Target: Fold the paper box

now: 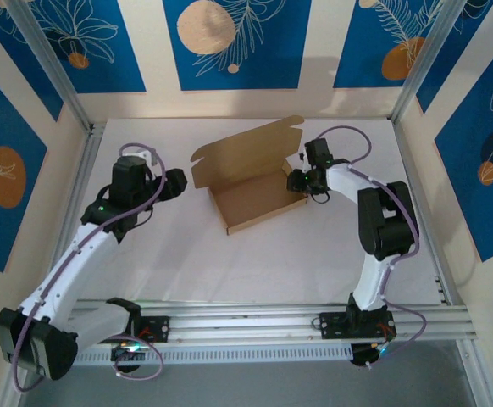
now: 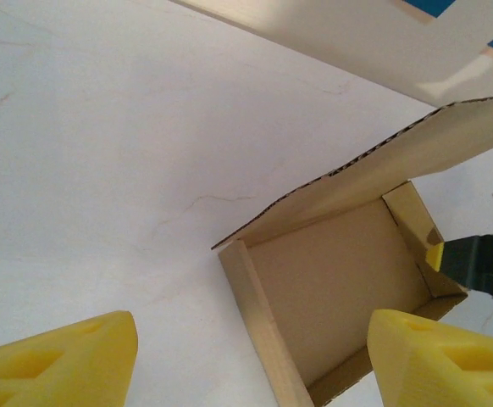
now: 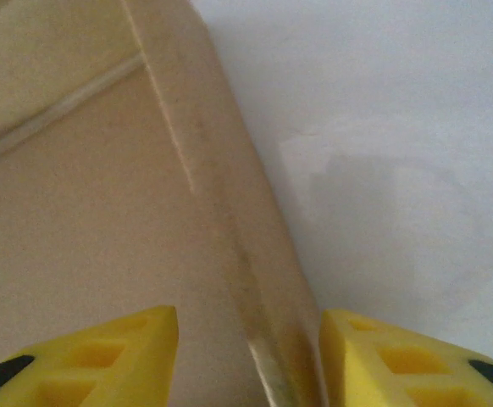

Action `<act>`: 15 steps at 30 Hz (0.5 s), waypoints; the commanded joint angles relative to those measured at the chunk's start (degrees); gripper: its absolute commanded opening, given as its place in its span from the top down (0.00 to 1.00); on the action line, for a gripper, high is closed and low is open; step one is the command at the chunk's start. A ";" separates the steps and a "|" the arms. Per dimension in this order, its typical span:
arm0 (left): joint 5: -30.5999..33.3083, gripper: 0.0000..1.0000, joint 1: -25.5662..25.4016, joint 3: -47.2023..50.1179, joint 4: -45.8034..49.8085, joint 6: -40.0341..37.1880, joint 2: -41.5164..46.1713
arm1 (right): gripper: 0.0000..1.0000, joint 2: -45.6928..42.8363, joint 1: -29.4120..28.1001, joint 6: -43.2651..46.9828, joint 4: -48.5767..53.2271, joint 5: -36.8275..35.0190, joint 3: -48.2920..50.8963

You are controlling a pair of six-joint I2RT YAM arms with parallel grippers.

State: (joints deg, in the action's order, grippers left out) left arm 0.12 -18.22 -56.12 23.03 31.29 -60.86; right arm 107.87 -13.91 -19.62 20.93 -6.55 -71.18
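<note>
The right gripper [image 3: 248,326] stands open astride the right side wall of the paper box [image 1: 253,202], one yellow finger inside and one outside. The left gripper [image 2: 253,335] hangs open just left of the plain brown box, which lies mid-table [image 1: 314,263] with its lid flap raised.

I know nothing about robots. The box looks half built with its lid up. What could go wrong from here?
1. The right gripper has a finger on each side of the paper box's side wall; a skewed squeeze or pull might crease that thin cardboard.
2. The left gripper is open and off the box, so nothing braces it; a push could slide it across the table.
3. The lid stands unsupported and may flop the wrong way.
</note>
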 commanded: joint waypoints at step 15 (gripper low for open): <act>-0.12 0.27 0.86 0.67 1.82 -1.52 3.40 | 0.70 -6.85 -7.26 -13.17 7.10 -9.93 6.17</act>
State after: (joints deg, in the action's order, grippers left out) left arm 0.47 -18.11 -55.79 24.75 31.05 -58.06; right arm 104.64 -20.91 -29.15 26.89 -15.09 -66.06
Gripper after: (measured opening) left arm 0.727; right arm 0.286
